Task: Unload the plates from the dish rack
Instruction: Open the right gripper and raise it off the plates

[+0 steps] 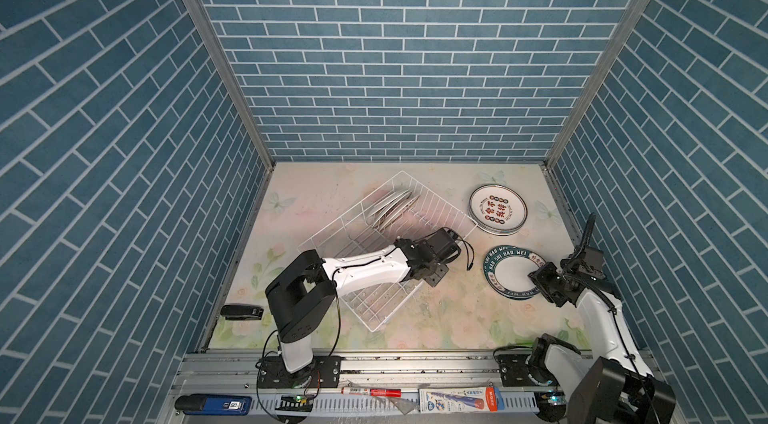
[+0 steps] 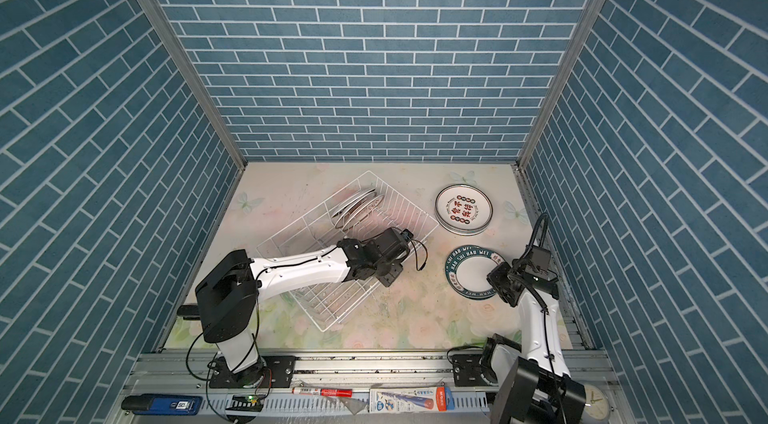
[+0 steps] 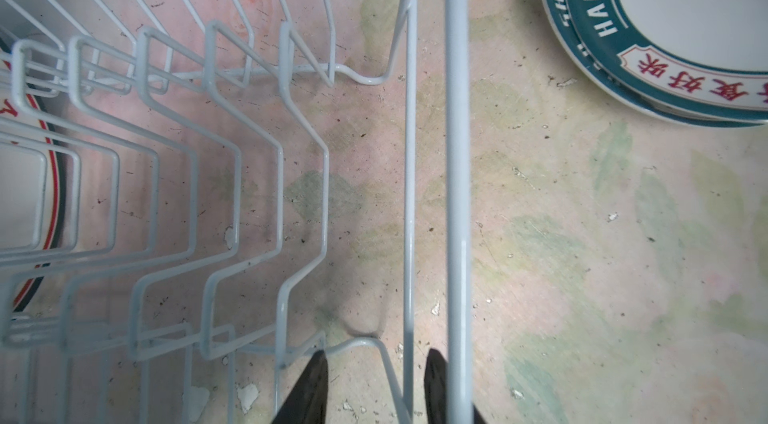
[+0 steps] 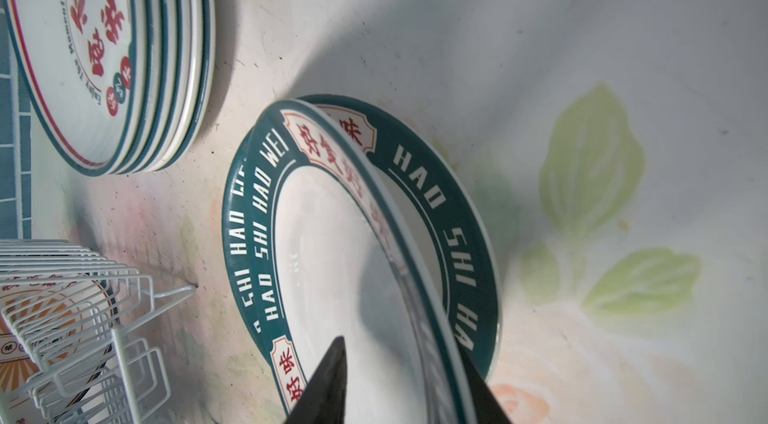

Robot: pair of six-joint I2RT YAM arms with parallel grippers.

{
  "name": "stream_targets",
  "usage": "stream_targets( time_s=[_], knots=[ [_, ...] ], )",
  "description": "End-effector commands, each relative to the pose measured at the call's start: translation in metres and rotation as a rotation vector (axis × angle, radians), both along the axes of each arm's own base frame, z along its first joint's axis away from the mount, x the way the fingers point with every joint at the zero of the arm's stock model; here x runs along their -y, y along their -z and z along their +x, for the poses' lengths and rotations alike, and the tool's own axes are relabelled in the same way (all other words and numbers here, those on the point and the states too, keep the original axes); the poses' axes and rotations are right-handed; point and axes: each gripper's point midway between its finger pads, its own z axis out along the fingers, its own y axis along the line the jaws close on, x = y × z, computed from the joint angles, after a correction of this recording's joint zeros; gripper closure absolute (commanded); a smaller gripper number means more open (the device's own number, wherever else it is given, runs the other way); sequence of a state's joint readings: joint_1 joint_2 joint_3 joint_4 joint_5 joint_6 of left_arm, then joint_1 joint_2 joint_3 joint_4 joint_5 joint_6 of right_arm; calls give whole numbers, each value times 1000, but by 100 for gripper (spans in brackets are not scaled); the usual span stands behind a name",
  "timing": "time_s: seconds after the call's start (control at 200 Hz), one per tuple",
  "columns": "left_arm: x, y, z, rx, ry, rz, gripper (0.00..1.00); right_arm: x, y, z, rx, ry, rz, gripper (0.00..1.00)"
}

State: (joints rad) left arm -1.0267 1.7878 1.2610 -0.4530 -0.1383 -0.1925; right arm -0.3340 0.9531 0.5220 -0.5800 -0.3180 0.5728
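The white wire dish rack (image 1: 350,207) sits at an angle mid-table, with a few plates (image 1: 392,206) upright at its far end. My left gripper (image 1: 434,274) stands open over the rack's near-right side, its fingers (image 3: 318,384) straddling thin wires beside the thick rim (image 3: 457,193). A stack of plates with Chinese characters (image 1: 497,210) lies at the back right. In front of it lie two green-rimmed plates (image 1: 509,274). The upper one (image 4: 332,235) is tilted, its rim between the open jaws of my right gripper (image 4: 403,353), close to one finger.
Blue tiled walls close in three sides. A black stapler (image 1: 241,312) lies by the left wall. On the front rail are a blue device (image 1: 216,403), a red marker (image 1: 370,393) and a packet (image 1: 457,399).
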Motion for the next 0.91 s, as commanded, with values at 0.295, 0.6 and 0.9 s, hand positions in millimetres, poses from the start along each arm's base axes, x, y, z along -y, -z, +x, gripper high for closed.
stream_targets(
  time_s=[0.295, 0.6, 0.9],
  knots=[
    [-10, -18, 8, 24, -15, -3, 55, 19, -1, -7, -139, 1, -171, 50],
    [-6, -33, 6, 31, 0, -48, 45, 15, 10, -5, -176, -19, -160, 43],
    [-4, -59, 2, 54, 17, -108, 40, 4, 14, 5, -162, -44, -131, 42]
  ],
)
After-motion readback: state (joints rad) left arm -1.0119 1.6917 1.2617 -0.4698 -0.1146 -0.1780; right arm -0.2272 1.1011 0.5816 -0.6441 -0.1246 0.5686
